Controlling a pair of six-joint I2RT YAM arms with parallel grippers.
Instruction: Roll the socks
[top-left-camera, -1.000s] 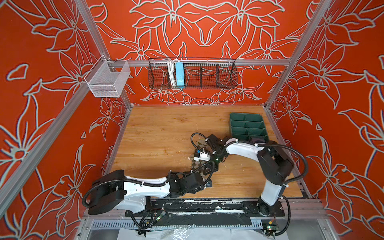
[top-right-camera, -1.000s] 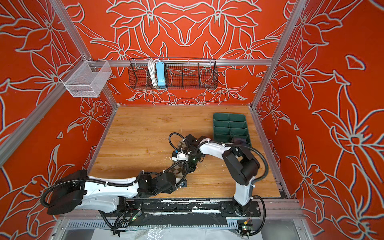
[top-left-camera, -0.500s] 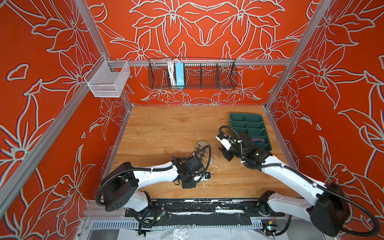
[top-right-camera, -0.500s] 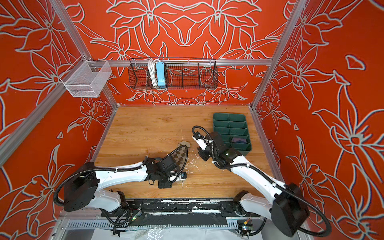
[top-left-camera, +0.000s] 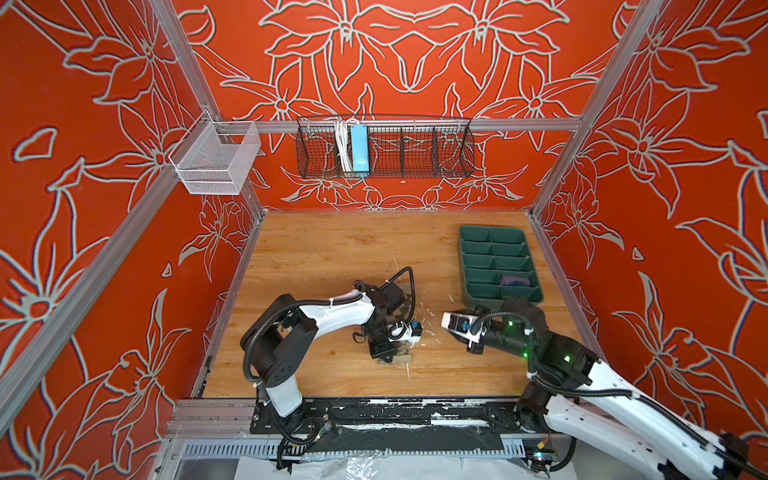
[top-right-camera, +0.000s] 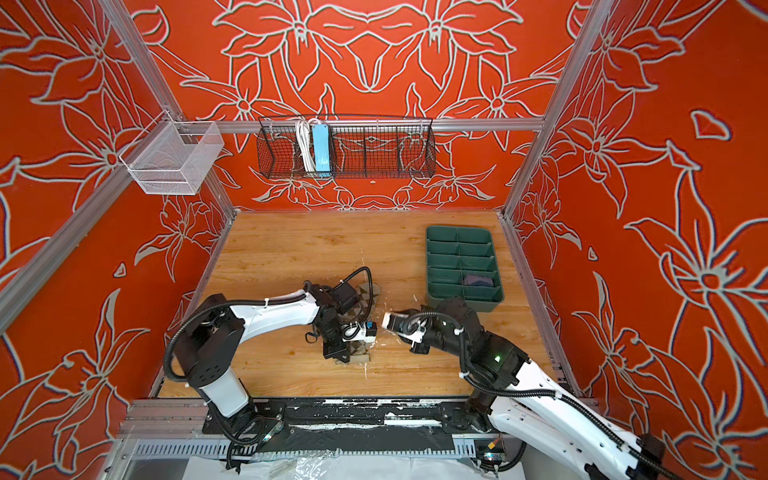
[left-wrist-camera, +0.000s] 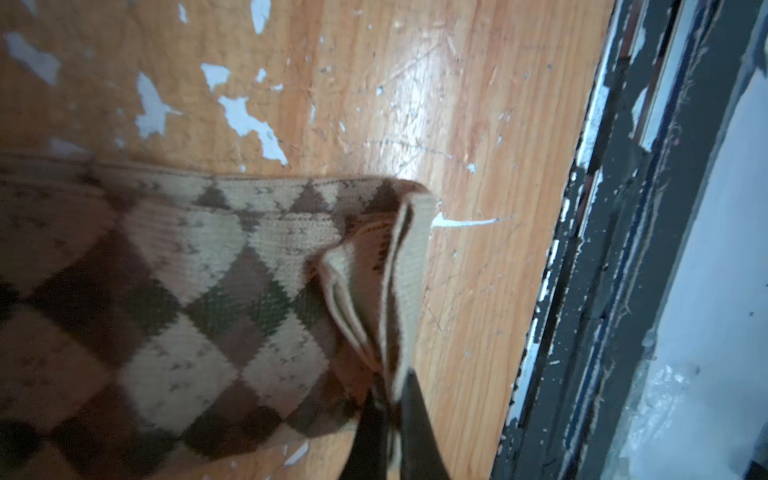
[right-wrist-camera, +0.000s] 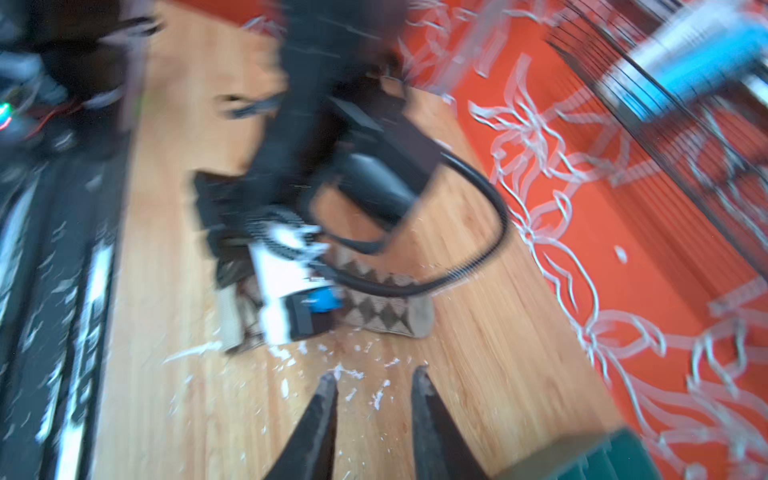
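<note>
Beige, soft and light, the argyle sock (left-wrist-camera: 216, 291) is laid on the table (left-wrist-camera: 415, 104), its floppy cuff (left-wrist-camera: 409, 257), judged the best hold, pinched by the left gripper (left-wrist-camera: 390, 390). The right gripper (right-wrist-camera: 374, 374) is parted, empty; the purple sock (top-left-camera: 516, 281) is seen in the tray (top-left-camera: 490, 230).

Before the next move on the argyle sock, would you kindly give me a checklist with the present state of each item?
1. Left gripper closed on the cuff of the argyle sock: ok, the cuff is pinched in the left wrist view.
2. Right gripper empty, jaws apart: ok.
3. Right gripper apart from the left arm: ok, a gap shows in both top views.
4. Purple sock put away in the tray: ok, it lies in one compartment.
5. Argyle sock flat along its length on the table: cannot tell, the left arm covers most of it.
</note>
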